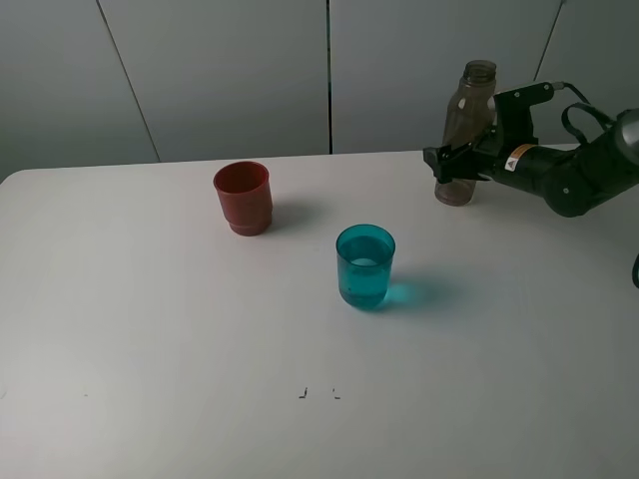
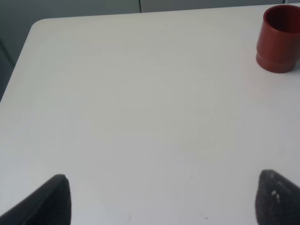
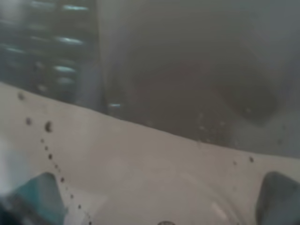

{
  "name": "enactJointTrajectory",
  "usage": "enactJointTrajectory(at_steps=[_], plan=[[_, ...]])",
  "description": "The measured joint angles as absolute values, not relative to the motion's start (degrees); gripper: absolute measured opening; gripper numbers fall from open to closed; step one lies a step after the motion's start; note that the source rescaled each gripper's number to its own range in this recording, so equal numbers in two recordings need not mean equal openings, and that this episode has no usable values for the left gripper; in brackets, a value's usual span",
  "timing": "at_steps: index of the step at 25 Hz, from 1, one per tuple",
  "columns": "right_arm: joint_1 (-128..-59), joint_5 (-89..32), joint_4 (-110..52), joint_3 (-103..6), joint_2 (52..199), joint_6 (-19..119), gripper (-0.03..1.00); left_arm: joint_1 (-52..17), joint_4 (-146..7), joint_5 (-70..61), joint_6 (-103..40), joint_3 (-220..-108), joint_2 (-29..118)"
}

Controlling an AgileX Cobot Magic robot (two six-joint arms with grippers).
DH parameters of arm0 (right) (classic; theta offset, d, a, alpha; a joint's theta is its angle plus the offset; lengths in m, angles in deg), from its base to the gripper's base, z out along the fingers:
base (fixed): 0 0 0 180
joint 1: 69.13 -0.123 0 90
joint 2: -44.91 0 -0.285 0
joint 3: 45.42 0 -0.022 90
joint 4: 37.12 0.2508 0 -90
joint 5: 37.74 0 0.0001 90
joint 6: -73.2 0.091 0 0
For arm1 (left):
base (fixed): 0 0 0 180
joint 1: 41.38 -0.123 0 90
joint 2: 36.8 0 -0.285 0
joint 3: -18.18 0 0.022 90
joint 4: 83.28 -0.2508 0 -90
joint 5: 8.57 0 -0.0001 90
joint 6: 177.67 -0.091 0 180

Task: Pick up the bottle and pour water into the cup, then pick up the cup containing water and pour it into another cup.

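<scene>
- Cup (image 1: 365,267), teal and see-through, upright on the table (image 1: 150,329) a little right of its middle, nearest of the three vessels; water inside; two small dark marks (image 1: 303,393) on the tabletop nearer still.
- Left gripper (image 2: 166,199) out of the high view; in its own wrist view, poised over bare tabletop, fingertips (image 2: 56,201) wide apart, only tabletop between them.
- Red cup (image 1: 243,198) farther back and left of the teal one, well apart from it, upright, narrower stepped base on the table.
- Bottle (image 1: 469,110) farthest back, at the right near the table's rear edge, upright, uncapped, smoky grey-brown, base on the table, well apart from both cups.
- Right gripper (image 1: 451,162) reaching in from the right, level with the bottle's lower half, jaws spread wide with the bottle between them; whether the pads touch it, not clear.
- Right wrist view blurred, filled by the bottle's wall with droplets on it, a fingertip at either side.
- Grey panelled wall (image 1: 230,80) behind everything.
</scene>
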State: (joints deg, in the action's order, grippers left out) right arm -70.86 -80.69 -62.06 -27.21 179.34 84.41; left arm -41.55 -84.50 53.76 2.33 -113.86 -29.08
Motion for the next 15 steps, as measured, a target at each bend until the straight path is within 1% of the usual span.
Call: enactJointTrajectory(at_steps=[1,9,15], plan=[[-70.9,-80.3,-62.2,-27.2,179.3,84.5,0.99,-41.5,-84.5,53.8,2.3,-113.9,-29.1],[-70.9,-77.4,-66.5,-26.5,178.7,90.4,0.99,-41.5,-84.5,53.8,1.9,-113.9,-29.1],[-70.9,-76.6,-66.1,-23.2,175.2,89.9,0.99,-41.5,-84.5,53.8,1.9,-113.9,-29.1]])
